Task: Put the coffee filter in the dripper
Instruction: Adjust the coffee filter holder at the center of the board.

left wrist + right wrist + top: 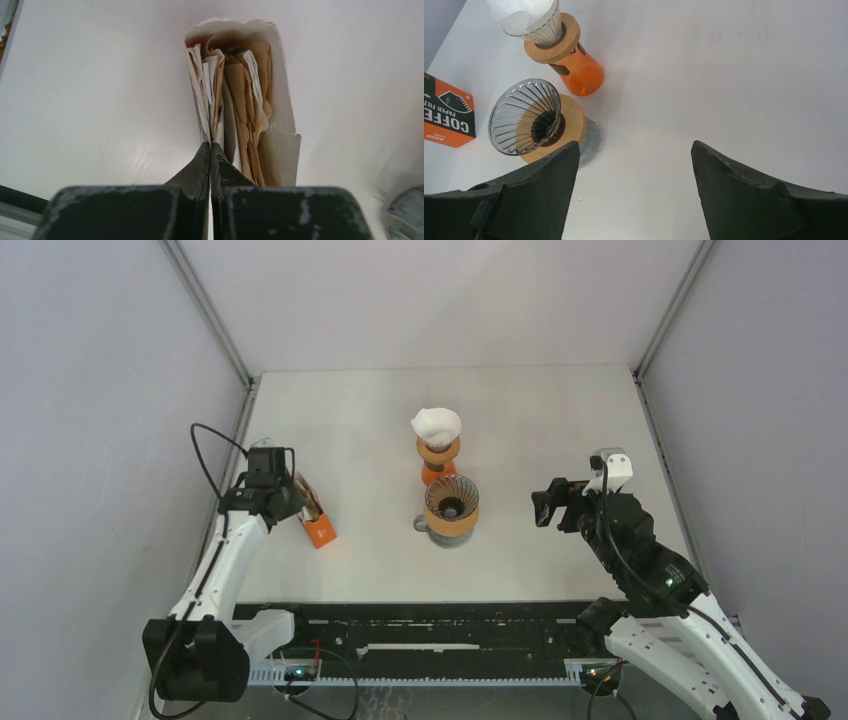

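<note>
**mugs_up:** How is the left arm set?

**v60dave:** It's stretched out to the left side of the table [560, 420], elbow bent, wrist tipped down at the box [317, 524]. The left gripper [210, 148] has its jaws pressed right together, and the tips meet on the near edge of a filter [214, 95]. It looks pinched there, still inside the open box.

**mugs_up:** And the right one?

**v60dave:** The right gripper [546, 508] hangs above the table just right of the dripper [451, 502], pointing towards it. The jaws are spread wide with nothing between them.

**mugs_up:** What does the filter look like?

**v60dave:** It's pale, thin and creased. It stands on edge in a crumpled bundle of tan and white papers, and the box's torn flap is open around them. The box itself is orange and black and stands upright, well left of the dripper.

**mugs_up:** And the dripper?

**v60dave:** It's a clear ribbed cone on a wooden collar, mid-table. Just behind it a second cone [437, 426], on an orange base, has white paper in it.
</note>
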You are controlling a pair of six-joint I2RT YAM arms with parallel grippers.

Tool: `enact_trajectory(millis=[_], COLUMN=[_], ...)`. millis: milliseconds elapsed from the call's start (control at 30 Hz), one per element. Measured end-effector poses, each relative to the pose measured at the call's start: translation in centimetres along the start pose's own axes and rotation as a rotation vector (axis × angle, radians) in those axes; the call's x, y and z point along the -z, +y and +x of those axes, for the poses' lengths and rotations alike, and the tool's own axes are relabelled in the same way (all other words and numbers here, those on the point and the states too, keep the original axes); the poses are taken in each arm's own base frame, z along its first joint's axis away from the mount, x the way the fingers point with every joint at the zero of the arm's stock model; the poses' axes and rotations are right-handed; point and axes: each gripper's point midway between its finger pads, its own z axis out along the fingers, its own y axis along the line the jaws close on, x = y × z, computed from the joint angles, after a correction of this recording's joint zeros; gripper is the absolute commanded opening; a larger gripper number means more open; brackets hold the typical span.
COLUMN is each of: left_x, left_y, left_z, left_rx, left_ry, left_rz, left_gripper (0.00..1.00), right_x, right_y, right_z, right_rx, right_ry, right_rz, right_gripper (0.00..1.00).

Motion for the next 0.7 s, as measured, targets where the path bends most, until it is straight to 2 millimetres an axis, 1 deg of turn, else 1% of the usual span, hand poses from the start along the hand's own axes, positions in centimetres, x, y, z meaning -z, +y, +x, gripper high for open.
enact_trajectory(millis=[200, 233, 433, 567, 633, 700], left_x=[0.1, 0.2, 0.4, 0.3, 0.4, 0.5], left_y=[-0.6, -0.6, 0.2, 0.8, 1.0, 1.2], left_z=[-0.5, -0.5, -0.7, -0.3, -0.2, -0.1], left_rx=[-0.169, -0.195, -0.278, -0.295, -0.298, -0.298], left_ry=[0.049, 0.056, 0.08, 0.102, 0.109, 0.115], left_rz=[0.039, 0.041, 0.011, -0.017, -0.028, -0.038], left_gripper=[0.01, 0.02, 0.14, 0.24, 0.32, 0.34], right_x=[0.0, 0.0, 0.0, -0.1, -0.1, -0.2], right_y=[0.0, 0.0, 0.0, 0.0, 0.0, 0.0], right_z=[0.0, 0.0, 0.0, 0.1, 0.1, 0.1], right_rx=[0.0, 0.0, 0.0, 0.001, 0.002, 0.003], right_ry=[0.0, 0.0, 0.001, 0.004, 0.006, 0.008], right_rz=[0.0, 0.0, 0.001, 0.001, 0.001, 0.002], right_gripper=[0.9, 0.9, 0.9, 0.9, 0.9, 0.9])
